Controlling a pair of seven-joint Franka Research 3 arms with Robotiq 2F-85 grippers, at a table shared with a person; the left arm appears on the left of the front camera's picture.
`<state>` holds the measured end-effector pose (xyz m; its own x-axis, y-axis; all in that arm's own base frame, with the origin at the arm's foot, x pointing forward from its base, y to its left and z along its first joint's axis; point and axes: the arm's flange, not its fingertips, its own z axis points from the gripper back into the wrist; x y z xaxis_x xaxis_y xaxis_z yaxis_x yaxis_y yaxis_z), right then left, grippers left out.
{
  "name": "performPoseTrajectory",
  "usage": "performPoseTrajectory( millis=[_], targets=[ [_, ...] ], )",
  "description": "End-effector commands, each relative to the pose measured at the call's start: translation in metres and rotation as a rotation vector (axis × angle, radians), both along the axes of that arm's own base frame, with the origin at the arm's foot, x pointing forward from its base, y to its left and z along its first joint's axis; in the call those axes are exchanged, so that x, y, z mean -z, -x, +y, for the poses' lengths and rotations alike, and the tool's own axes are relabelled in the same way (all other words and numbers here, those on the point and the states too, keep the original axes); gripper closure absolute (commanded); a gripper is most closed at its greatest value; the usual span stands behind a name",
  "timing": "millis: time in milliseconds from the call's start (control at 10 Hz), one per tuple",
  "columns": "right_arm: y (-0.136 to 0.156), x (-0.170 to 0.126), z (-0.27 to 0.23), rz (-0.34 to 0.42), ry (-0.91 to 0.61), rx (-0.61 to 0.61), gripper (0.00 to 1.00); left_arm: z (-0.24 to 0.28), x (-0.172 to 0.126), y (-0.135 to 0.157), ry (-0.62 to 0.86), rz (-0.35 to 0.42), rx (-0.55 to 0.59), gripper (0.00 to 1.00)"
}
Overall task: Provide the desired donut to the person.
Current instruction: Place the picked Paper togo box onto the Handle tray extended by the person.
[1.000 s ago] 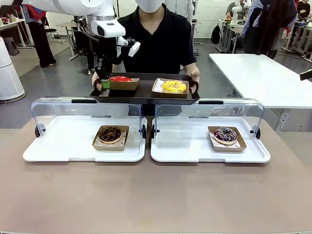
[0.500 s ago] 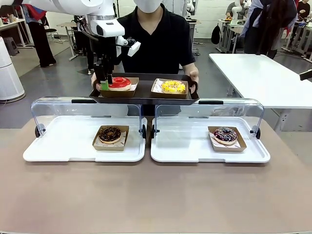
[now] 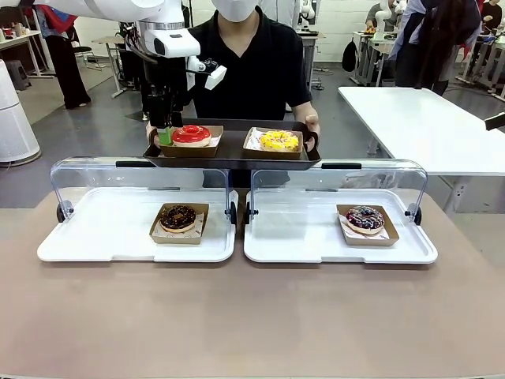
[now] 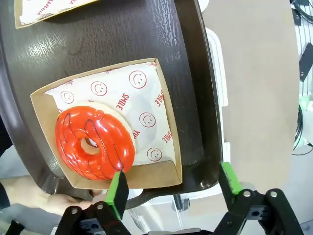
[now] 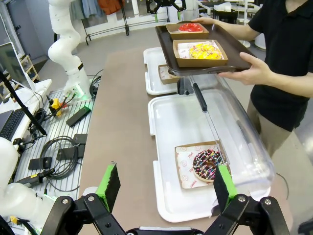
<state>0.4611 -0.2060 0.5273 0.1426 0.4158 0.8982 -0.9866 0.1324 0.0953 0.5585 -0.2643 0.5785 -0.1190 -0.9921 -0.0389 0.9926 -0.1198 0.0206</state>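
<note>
Dark brown tray (image 3: 233,150) held by the person (image 3: 252,63) at upper centre of the front frame, carrying two cardboard trays: red-glazed donut (image 3: 191,133) on the left, yellow donut (image 3: 273,140) on the right. Left gripper (image 3: 166,130) sits at the tray's left end, upper left of frame, fingers spread apart and gripping nothing; in the left wrist view its green pads (image 4: 116,188) straddle the near corner of the red donut's cardboard tray (image 4: 168,142) at bottom of frame (one pad just beside the donut's icing, touching or not, cannot tell). The person's hand (image 4: 46,196) shows under the tray edge at lower left of that view. Right gripper (image 5: 164,188) at the bottom of the right wrist frame, jaws wide apart and empty, hanging over the table edge. Below the held tray in the front frame, two white trays (image 3: 118,237) with clear raised lids: chocolate donut (image 3: 178,216) in the left one, dark sprinkled donut (image 3: 364,217) in the right one, lower right of centre.
</note>
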Motion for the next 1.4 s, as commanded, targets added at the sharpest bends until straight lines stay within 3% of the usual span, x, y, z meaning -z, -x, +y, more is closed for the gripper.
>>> performPoseTrajectory(
  millis=[0, 500, 800, 900, 1100, 1300],
  targets=[
    [-0.001, 0.000, 0.001, 0.006, 0.002, 0.009, 0.00, 0.003, -0.005, 0.000, -0.001, 0.016, 0.023, 0.00],
    [-0.001, 0.000, 0.001, 0.006, 0.002, 0.009, 0.00, 0.008, -0.005, 0.009, 0.006, 0.031, 0.037, 0.00],
    [-0.001, 0.000, 0.001, 0.006, 0.002, 0.009, 0.00, 0.046, -0.028, 0.083, -0.066, -0.045, 0.143, 0.00],
    [-0.001, 0.000, 0.001, 0.006, 0.002, 0.009, 0.00, 0.072, -0.033, 0.115, -0.008, -0.087, 0.166, 0.00],
    [-0.001, 0.000, 0.001, 0.006, 0.002, 0.009, 0.00, 0.118, -0.022, 0.174, 0.022, -0.120, 0.200, 0.00],
    [-0.001, 0.000, 0.001, 0.006, 0.002, 0.009, 0.00, 0.150, -0.011, 0.203, 0.049, -0.133, 0.178, 0.00]
  ],
)
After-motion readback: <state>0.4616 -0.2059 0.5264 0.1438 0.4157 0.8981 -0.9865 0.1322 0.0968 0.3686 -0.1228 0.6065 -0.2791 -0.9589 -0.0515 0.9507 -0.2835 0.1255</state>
